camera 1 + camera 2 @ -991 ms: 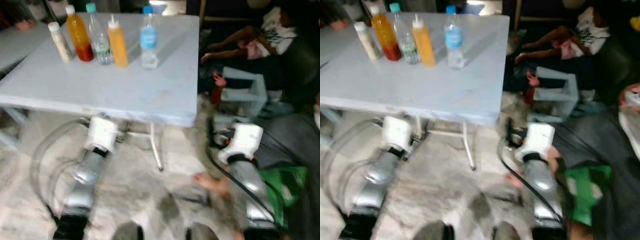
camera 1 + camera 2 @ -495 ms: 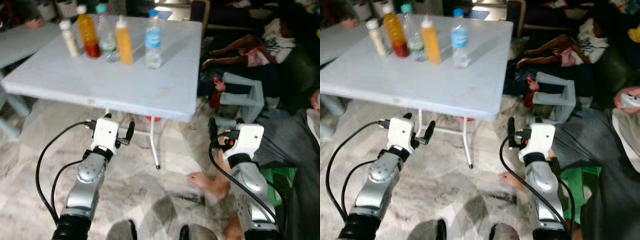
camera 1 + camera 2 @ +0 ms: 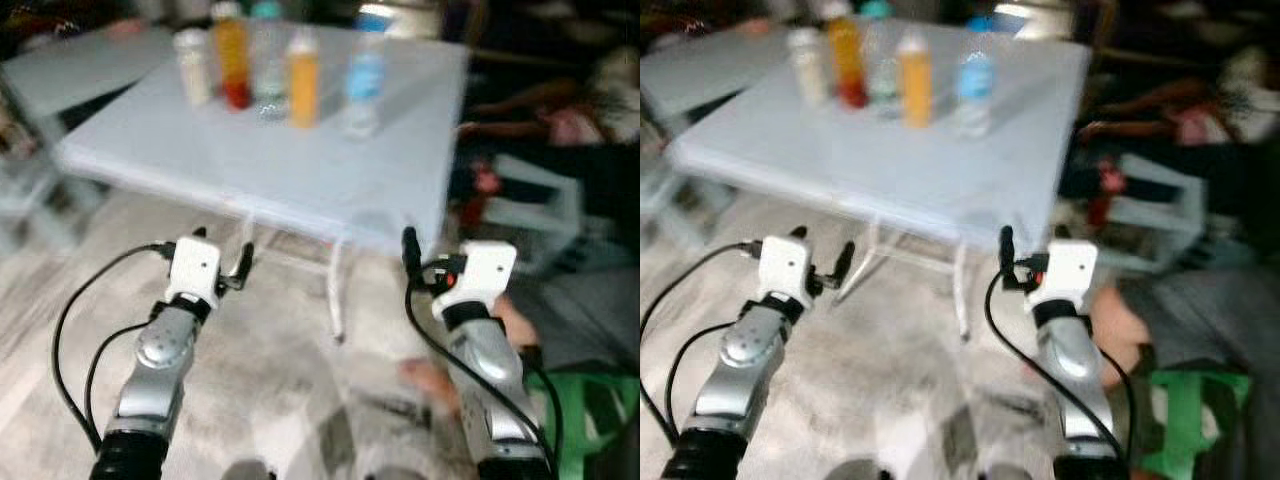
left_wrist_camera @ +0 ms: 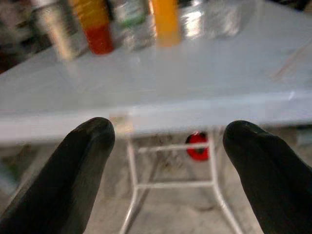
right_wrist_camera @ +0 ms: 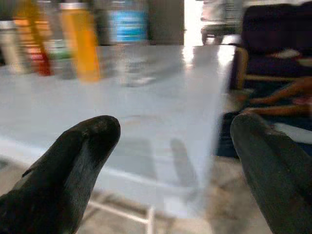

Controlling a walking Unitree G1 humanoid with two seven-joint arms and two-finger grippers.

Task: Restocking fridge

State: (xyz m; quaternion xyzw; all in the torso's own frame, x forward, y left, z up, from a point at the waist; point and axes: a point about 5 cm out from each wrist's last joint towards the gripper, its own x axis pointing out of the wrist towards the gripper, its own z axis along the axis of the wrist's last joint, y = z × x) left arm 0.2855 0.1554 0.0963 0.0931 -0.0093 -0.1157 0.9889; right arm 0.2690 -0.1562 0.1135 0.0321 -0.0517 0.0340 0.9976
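Observation:
A row of bottles stands at the far side of a pale table (image 3: 300,170): a cream bottle (image 3: 192,65), an orange-and-red juice bottle (image 3: 232,55), a clear teal-capped bottle (image 3: 266,60), an orange bottle (image 3: 302,75) and a blue-labelled water bottle (image 3: 365,85). My left gripper (image 3: 222,255) is held open in front of the table's near edge, nothing between its fingers (image 4: 83,165). My right gripper (image 3: 432,265) is open too, near the table's right front corner, its fingers (image 5: 73,161) spread wide and pointing at the bottles (image 5: 80,41).
A person sits on the right, with a bare foot (image 3: 430,375) on the floor near my right arm. A green stool (image 3: 590,410) and a grey step stool (image 3: 540,205) stand to the right. A second table (image 3: 70,65) is at far left. White table legs (image 4: 134,180) stand underneath.
The whole view has shifted, so the table now sits further right and nearer. Both arms have moved toward the table edge. Both grippers stay open.

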